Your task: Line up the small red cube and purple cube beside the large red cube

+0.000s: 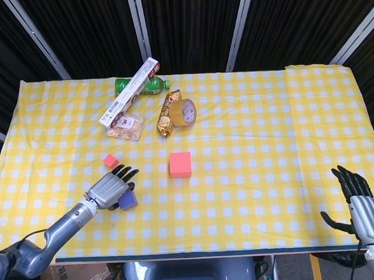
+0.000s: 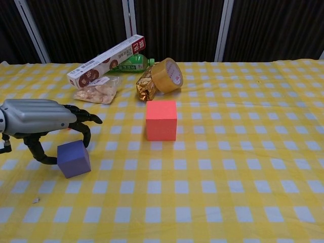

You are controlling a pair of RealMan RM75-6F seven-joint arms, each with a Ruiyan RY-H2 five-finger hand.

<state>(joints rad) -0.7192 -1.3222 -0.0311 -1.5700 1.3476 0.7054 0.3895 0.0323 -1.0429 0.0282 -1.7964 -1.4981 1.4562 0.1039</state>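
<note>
Lower right: right hand [image 1: 361,204] spread, holding nothing. Lower left: left hand [image 2: 38,119] arched over purple cube [image 2: 74,158], fingers apart, grasp unclear. Beyond, small red cube [image 1: 111,160]. Centre: large red cube [image 2: 161,120].

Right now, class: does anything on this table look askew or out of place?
Yes. The purple cube sits twisted against the check pattern by the left hand, unlike the squarely set large red cube. The long box lies propped across a green bottle.

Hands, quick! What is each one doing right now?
Left hand: fingers around the purple cube, but a firm grip cannot be told.
Right hand: open, holding nothing.
</note>
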